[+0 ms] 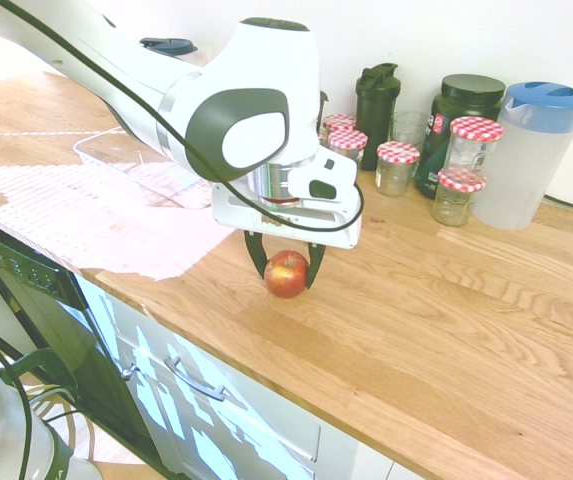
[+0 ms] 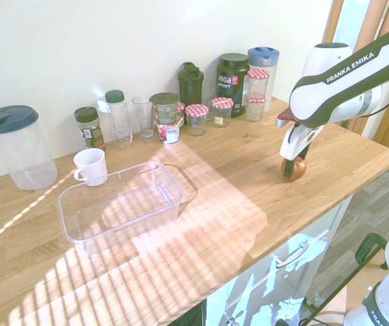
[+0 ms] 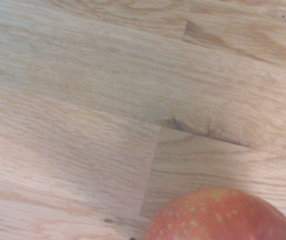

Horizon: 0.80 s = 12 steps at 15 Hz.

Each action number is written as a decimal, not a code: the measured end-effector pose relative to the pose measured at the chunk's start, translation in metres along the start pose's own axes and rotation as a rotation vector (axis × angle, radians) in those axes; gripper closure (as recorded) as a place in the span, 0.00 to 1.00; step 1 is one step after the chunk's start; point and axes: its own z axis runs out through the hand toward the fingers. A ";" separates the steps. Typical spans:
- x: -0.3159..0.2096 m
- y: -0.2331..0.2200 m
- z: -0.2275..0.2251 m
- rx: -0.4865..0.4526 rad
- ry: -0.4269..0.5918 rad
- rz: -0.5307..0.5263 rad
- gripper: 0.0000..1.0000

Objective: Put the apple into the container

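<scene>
Gripper (image 1: 287, 262) points straight down, and we read its two dark fingers as pinched on the apple (image 1: 286, 274), one on each flank at about the widest girth, with the fruit resting on or just above the counter (image 1: 446, 300). We cannot tell from these views whether it has left the wood. The apple sits near the front edge of the counter, toward the end where the jars (image 1: 398, 166) and the pitcher (image 1: 534, 150) stand along the far wall; the container (image 2: 119, 207) lies well apart, at the other end, just beside a white mug (image 2: 90, 166). We judge the apple to be light for this arm, firm, and rigid enough to take a moderate squeeze, yet its skin is smooth and waxy and its form round, so it can roll or slip out if the fingers sit above or below the girth. Hold it across the middle, as shown; excess force may bruise the flesh. The skin is red with yellowish flecks, clear in the wrist view (image 3: 222, 216). The counter is jointed wood strips with a visible grain, flat and hard. The container is clear thin-walled plastic, shallow, rectangular, with rounded corners and a rim, and much wider than the fruit; we expect it to shift easily if struck, so release low and near its centre.
</scene>
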 end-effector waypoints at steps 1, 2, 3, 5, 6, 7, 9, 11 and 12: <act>0.004 -0.001 -0.001 0.000 0.000 0.006 1.00; 0.010 -0.002 -0.004 -0.001 0.000 0.012 1.00; 0.017 -0.004 -0.009 0.000 0.004 0.021 1.00; 0.027 -0.009 -0.022 0.005 0.007 0.038 1.00; 0.032 -0.014 -0.032 0.012 0.004 0.047 1.00; 0.038 -0.023 -0.046 0.023 0.003 0.049 1.00; 0.043 -0.062 -0.080 0.041 0.021 0.028 1.00; 0.030 -0.125 -0.109 0.052 0.045 -0.012 1.00; 0.017 -0.159 -0.119 0.058 0.055 -0.032 1.00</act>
